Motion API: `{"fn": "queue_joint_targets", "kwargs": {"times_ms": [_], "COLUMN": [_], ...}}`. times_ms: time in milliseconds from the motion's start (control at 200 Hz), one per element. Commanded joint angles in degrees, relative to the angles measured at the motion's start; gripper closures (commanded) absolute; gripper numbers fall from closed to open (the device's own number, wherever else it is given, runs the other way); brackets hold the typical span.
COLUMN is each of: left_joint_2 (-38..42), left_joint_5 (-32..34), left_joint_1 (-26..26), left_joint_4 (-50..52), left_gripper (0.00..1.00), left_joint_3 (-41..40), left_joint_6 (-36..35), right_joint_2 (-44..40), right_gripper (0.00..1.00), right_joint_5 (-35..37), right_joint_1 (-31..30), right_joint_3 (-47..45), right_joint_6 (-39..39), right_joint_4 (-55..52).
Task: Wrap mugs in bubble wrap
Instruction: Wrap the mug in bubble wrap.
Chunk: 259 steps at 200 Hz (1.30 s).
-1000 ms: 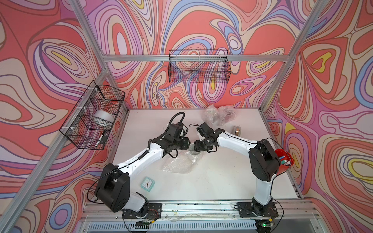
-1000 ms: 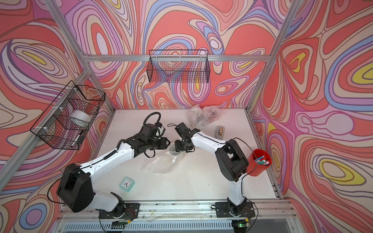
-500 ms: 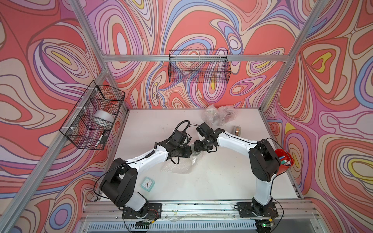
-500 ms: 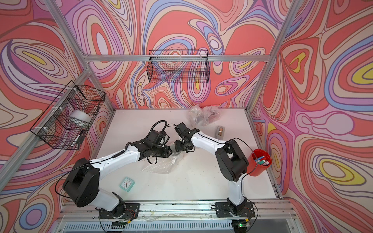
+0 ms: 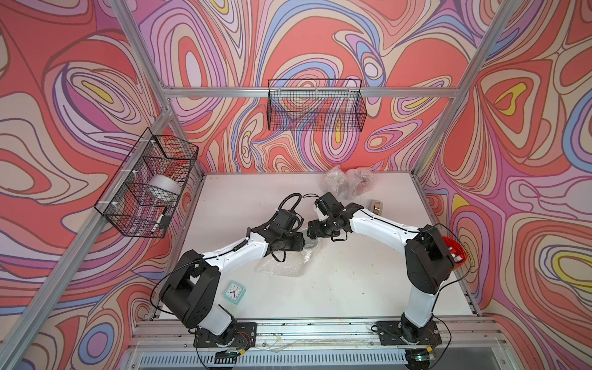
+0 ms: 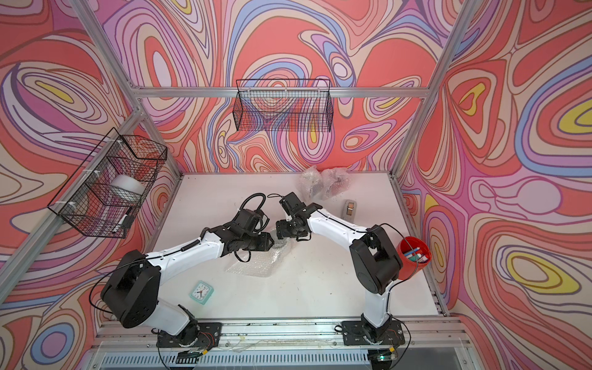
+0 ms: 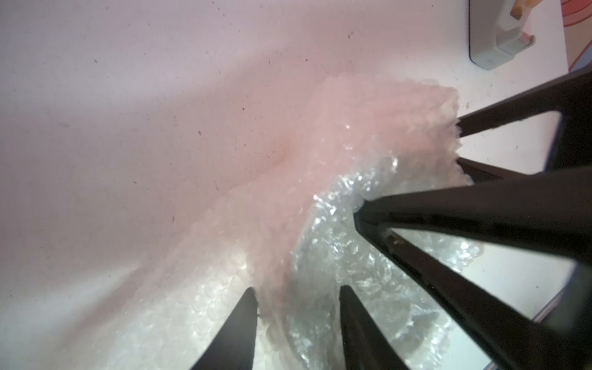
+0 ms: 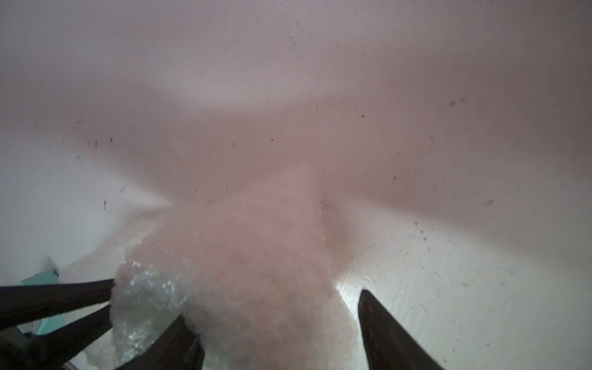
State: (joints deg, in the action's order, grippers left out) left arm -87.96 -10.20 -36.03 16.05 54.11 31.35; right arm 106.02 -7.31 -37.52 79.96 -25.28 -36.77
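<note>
A crumpled sheet of clear bubble wrap (image 5: 282, 264) lies mid-table, and its raised end (image 7: 320, 198) bunches up between my two grippers. My left gripper (image 5: 303, 244) (image 7: 298, 320) stands part open around a thick fold of that wrap. My right gripper (image 5: 312, 231) (image 8: 278, 323) faces it from the other side and stands open. One of its fingers (image 8: 173, 346) touches the wrap and the other finger (image 8: 384, 330) stands clear of it over bare table. The mugs are hidden; no bare mug shows.
Two bubble-wrapped bundles (image 5: 349, 182) sit at the back. A tape dispenser (image 5: 378, 206) lies behind the right arm. A teal clock (image 5: 234, 291) lies front left, and a red cup (image 6: 413, 258) with markers stands at the right edge. Wire baskets hang on the left wall (image 5: 147, 185) and the back wall (image 5: 315, 107).
The left arm has drawn in and its gripper has moved down and towards the front of the table, with the wrap between its fingers. The right gripper's jaws have widened and one finger has come off the wrap.
</note>
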Motion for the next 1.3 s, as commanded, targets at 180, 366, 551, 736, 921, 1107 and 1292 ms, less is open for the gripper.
{"fn": "queue_joint_targets", "kwargs": {"times_ms": [180, 366, 551, 736, 921, 1107, 1292], "left_joint_2": [0.84, 8.82, 18.07, 23.31, 17.47, 12.88, 12.95], "left_joint_5": [0.39, 4.41, 1.48, 7.36, 8.83, 7.42, 5.16], "left_joint_1": [-0.78, 0.6, 5.41, 13.88, 18.0, 18.05, 17.98], "left_joint_4": [2.25, 2.96, 1.29, 8.24, 14.45, 14.89, 16.2], "left_gripper": [0.56, 0.55, 0.81, 0.67, 0.56, 0.47, 0.44], "left_joint_3": [-0.87, -3.78, -10.95, -14.48, -12.72, -12.52, -13.93], "left_joint_6": [0.4, 0.57, 1.93, 5.96, 5.98, 5.79, 6.31], "right_joint_2": [6.23, 7.71, 7.6, 7.86, 7.76, 7.29, 7.31], "right_gripper": [0.28, 0.3, 0.31, 0.32, 0.32, 0.33, 0.33], "right_joint_5": [1.89, 4.93, 5.11, 4.28, 3.77, 3.53, 3.25], "right_joint_1": [0.16, 0.12, 0.16, 0.16, 0.15, 0.16, 0.16], "right_joint_3": [0.46, 0.1, 0.63, 1.14, 1.26, 0.94, 0.81], "right_joint_6": [-1.52, 0.04, 1.19, 1.44, 1.81, 1.9, 2.18], "right_joint_4": [1.44, -0.03, -0.53, -0.47, -0.53, -0.4, -0.31]}}
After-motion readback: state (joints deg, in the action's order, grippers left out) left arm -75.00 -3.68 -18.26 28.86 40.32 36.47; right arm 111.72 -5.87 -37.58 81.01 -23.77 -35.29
